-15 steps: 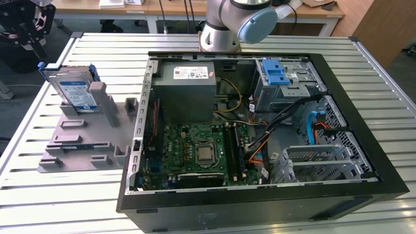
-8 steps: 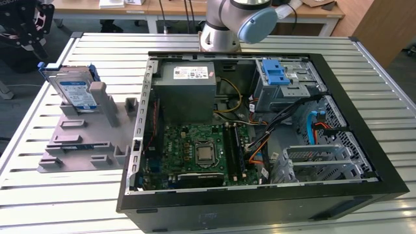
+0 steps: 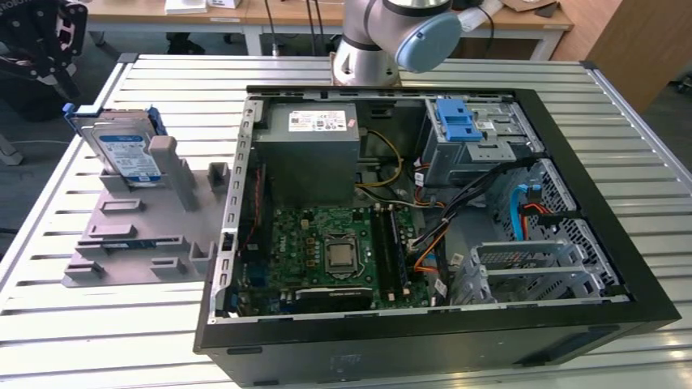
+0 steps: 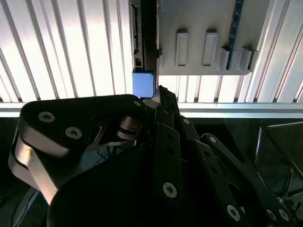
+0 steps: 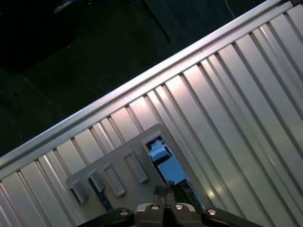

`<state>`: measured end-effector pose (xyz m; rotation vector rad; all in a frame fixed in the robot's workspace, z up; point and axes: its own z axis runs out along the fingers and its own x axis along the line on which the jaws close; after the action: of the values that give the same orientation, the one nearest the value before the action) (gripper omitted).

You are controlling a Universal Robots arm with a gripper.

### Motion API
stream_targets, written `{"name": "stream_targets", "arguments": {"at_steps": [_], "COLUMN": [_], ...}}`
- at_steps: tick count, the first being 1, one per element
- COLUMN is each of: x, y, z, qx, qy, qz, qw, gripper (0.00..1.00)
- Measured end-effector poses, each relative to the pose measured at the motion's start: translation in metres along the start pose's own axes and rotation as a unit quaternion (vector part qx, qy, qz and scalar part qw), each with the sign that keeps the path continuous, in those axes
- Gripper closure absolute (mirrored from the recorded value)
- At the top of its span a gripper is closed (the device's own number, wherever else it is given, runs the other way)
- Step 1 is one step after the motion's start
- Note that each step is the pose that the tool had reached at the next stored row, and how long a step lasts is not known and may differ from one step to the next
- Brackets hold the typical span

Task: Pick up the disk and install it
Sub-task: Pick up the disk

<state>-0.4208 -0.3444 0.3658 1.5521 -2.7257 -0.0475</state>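
The disk point(image 3: 125, 154) is a silver drive with a white-and-blue label in a blue bracket. It stands upright in the far end of a grey fixture point(image 3: 141, 219), at the exterior view's left. My gripper point(image 3: 38, 53) hangs high by the table's left edge, beside the disk and apart from it. In the first wrist view its fingertips point(image 5: 164, 190) sit together over the fixture point(image 5: 118, 170), with the disk point(image 5: 163, 161) just past them. In the second wrist view the gripper point(image 4: 161, 92) points toward a blue bracket end point(image 4: 143, 84). The gripper is shut and holds nothing.
An open computer case point(image 3: 433, 211) lies on the slatted metal table point(image 3: 638, 162), with a grey power-supply box point(image 3: 313, 134), a green motherboard point(image 3: 335, 251) and a blue latch on a silver cage point(image 3: 459, 126). The arm's base point(image 3: 368, 49) stands behind the case.
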Motion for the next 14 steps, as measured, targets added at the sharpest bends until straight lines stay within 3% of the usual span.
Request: {"name": "stream_targets", "arguments": {"at_steps": [6,14], "x": [0.0,0.0], "y": [0.0,0.0], "z": [0.0006,0.0017], "qx": [-0.0001,0.0021], "qy": [0.0011,0.0013], "qz": [-0.048,-0.105], "qw": [0.9988,0.9944], "gripper": [0.89,0.89]}}
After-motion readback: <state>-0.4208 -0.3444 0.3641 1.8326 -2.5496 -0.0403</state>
